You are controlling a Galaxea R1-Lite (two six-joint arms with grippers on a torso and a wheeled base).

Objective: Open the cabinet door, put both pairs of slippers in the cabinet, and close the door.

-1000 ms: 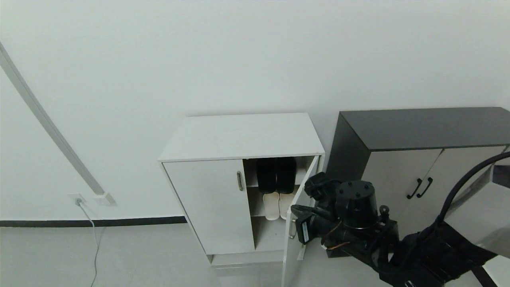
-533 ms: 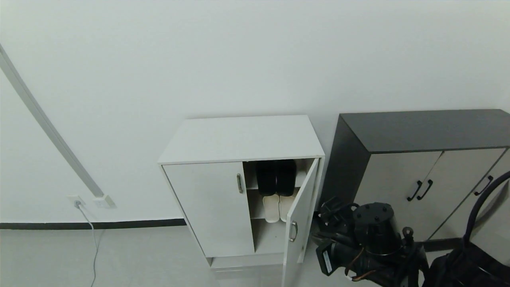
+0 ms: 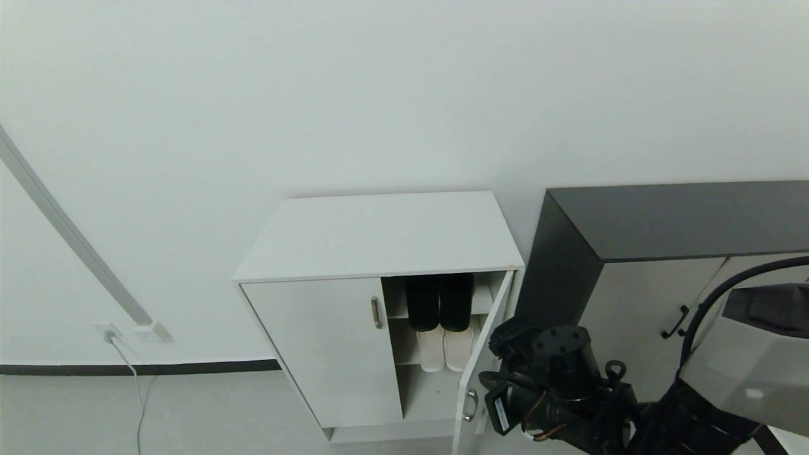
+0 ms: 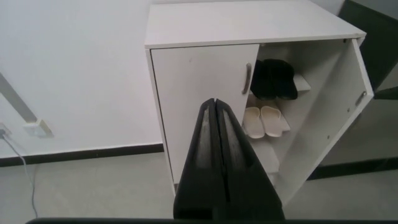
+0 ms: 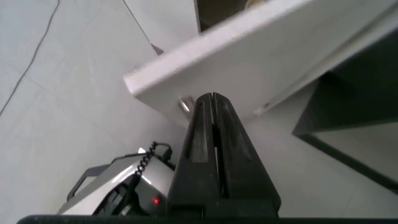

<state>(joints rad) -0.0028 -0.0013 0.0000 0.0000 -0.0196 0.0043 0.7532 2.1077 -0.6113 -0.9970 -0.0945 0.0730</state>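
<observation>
Head view: our right gripper, fingers pressed together, has returned beside the ajar door; slippers sit shelved, so we judge only closing remains.

The boxy wooden cabinet is plain white. Its upper pair of slippers is black, the lower pair of slippers cream-white; the neighbouring sideboard is charcoal-topped.

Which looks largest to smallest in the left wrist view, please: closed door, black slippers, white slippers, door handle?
The closed door; then black slippers and white slippers, roughly alike; door handle smallest.
</observation>
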